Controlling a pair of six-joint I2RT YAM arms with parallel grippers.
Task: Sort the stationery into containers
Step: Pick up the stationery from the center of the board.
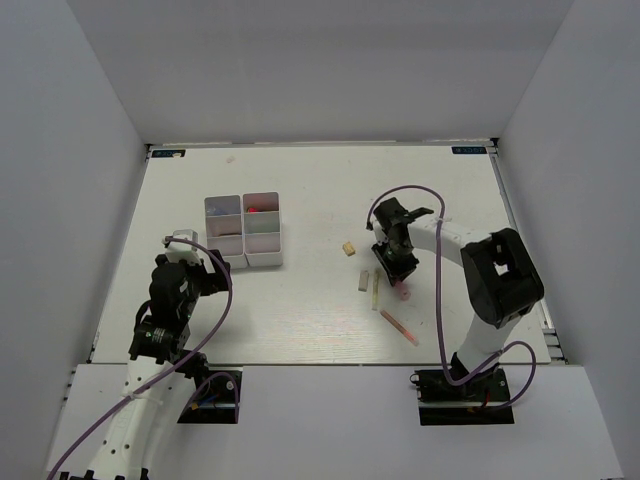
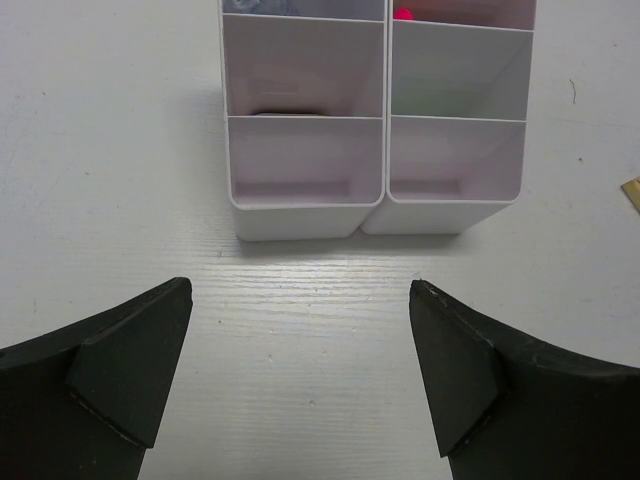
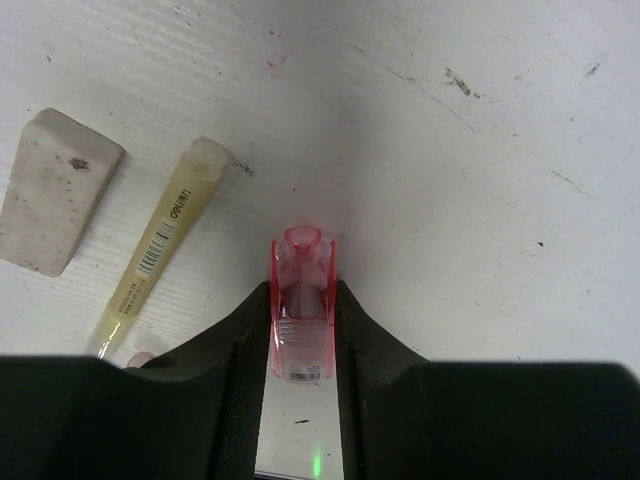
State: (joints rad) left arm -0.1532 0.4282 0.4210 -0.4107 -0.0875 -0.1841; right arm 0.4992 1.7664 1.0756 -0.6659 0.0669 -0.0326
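I saw the right gripper [image 3: 302, 292] with its black jaws pinching both sides of a translucent pink plastic object [image 3: 302, 250], its rounded tip poking out beyond them. Left of the jaws lay a slim pale-yellow printed pen [image 3: 160, 245] and a scuffed beige block eraser [image 3: 55, 190]. The left gripper [image 2: 300, 310] stood wide, with the white translucent six-compartment plastic tray [image 2: 300, 215] just ahead of its jaws.

Left of the fingers [image 3: 235, 350] of the right gripper [image 3: 301, 300], a thin yellow translucent plastic pen [image 3: 155, 245] reads "deli" beside a barcode.
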